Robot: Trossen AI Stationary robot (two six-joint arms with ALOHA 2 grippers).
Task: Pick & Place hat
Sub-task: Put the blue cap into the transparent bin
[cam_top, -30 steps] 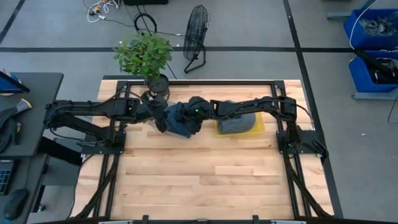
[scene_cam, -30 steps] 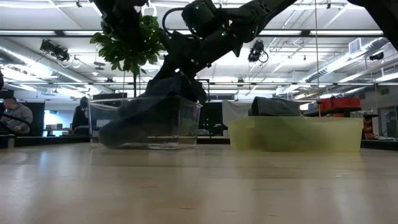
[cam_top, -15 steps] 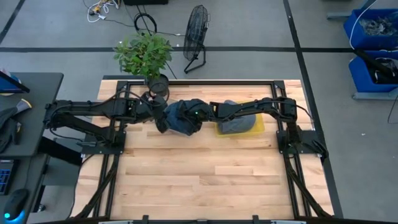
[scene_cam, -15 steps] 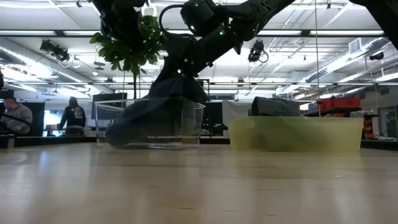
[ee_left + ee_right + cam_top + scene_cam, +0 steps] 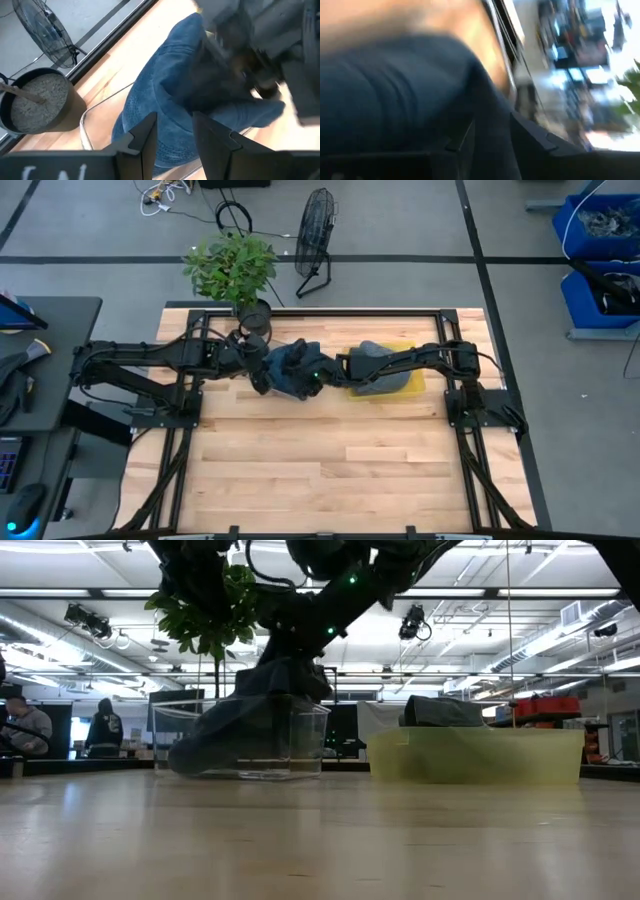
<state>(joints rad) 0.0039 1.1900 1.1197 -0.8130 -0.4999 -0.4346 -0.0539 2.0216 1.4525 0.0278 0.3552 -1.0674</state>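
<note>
Right jaws on blue hat (image 5: 290, 370) in clear bin (image 5: 240, 740)

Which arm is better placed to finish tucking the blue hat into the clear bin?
Probably the right: its gripper is right on the blue hat draped over the clear bin. The left gripper sits at the bin's other side.

A leafy green potted plant (image 5: 235, 270) stands at the back edge of the pale wooden table, and a black wire-cage floor fan (image 5: 316, 225) stands beyond it.
</note>
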